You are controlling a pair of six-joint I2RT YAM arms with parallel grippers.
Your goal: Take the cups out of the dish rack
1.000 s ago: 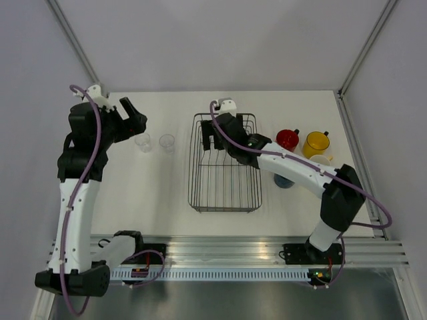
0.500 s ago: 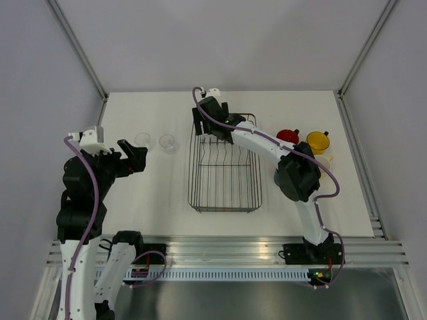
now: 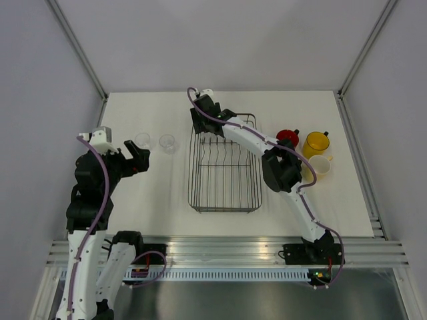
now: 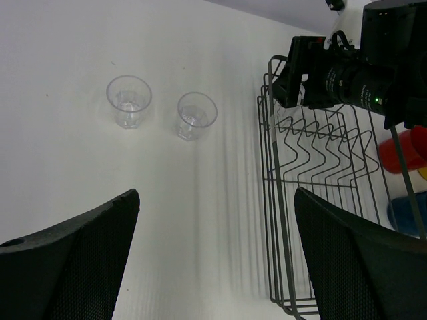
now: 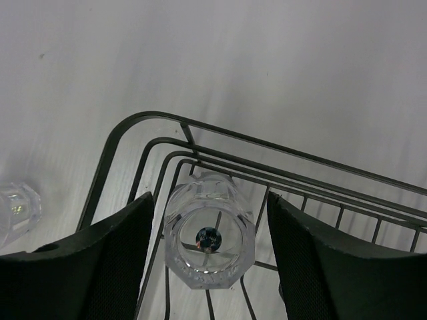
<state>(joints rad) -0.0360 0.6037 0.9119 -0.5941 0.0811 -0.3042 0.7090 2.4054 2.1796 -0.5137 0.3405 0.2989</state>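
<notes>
White tabletop [image 3: 167, 193] is carrying the dish rack [image 3: 225, 209] at its middle. My right gripper [image 5: 208, 207] is hanging over the rack's far-left corner, fingers spread around a clear tumbler [image 5: 209, 237] standing inside, seemingly not touching it. My left gripper [image 4: 217, 197] is hovering wide open toward the left edge, near two other tumblers [image 4: 129, 100]. A red mug [image 3: 287, 138], yellow mug [image 3: 315, 143] and cream mug [image 3: 319, 165] are sitting by the right edge.

I see R gripper [image 3: 200, 121] gone lower at dish rack's far-left corner, jaws now flanking tumbler [image 5: 209, 230]. L gripper [image 3: 138, 160] pulled back toward base.
</notes>
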